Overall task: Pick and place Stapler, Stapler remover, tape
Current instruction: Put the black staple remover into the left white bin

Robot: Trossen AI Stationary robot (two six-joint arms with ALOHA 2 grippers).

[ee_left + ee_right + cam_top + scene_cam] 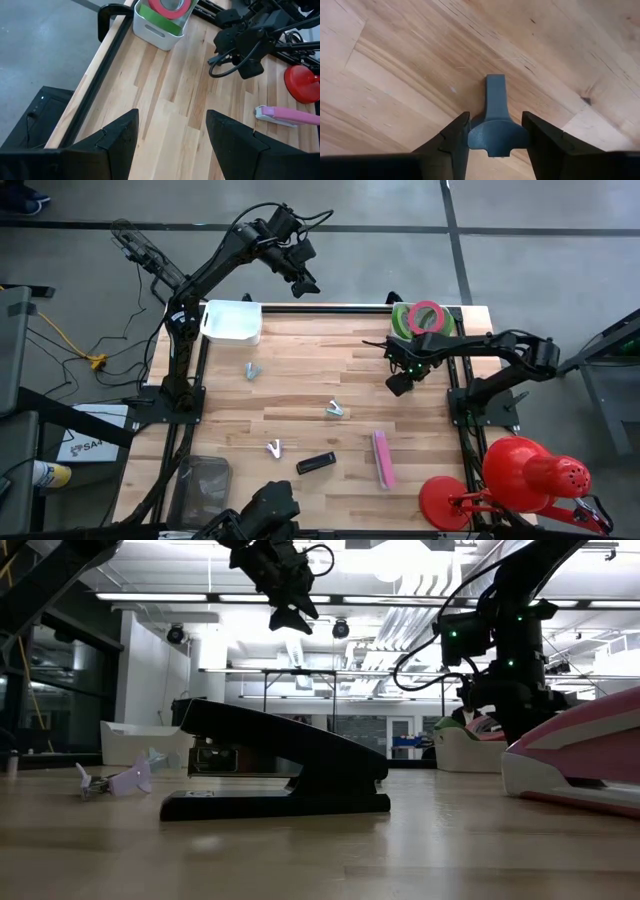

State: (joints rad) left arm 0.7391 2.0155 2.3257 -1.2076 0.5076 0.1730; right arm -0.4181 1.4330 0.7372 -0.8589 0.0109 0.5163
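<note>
Right gripper (pixel 492 131) clamps a dark blue-grey plastic staple remover (pixel 494 120), apparently, handle pointing away. Right of centre, it sits just below the white bin (pixel 446 323) holding tape rolls. Left gripper (pixel 170 132), half open, hovers upper centre.

left gripper (pixel 303 281) raised high at 12 o'clock, fingers spread, nothing held. right gripper (pixel 399 383) at 3 o'clock, pointed down at tabletop, fingers clamped on a dark grey piece (pixel 493 131).

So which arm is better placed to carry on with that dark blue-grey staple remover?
Right. Its pincer already grips the dark blue-grey staple remover low over the wooden table; the left pincer hangs open, high beyond the table's far edge.
</note>
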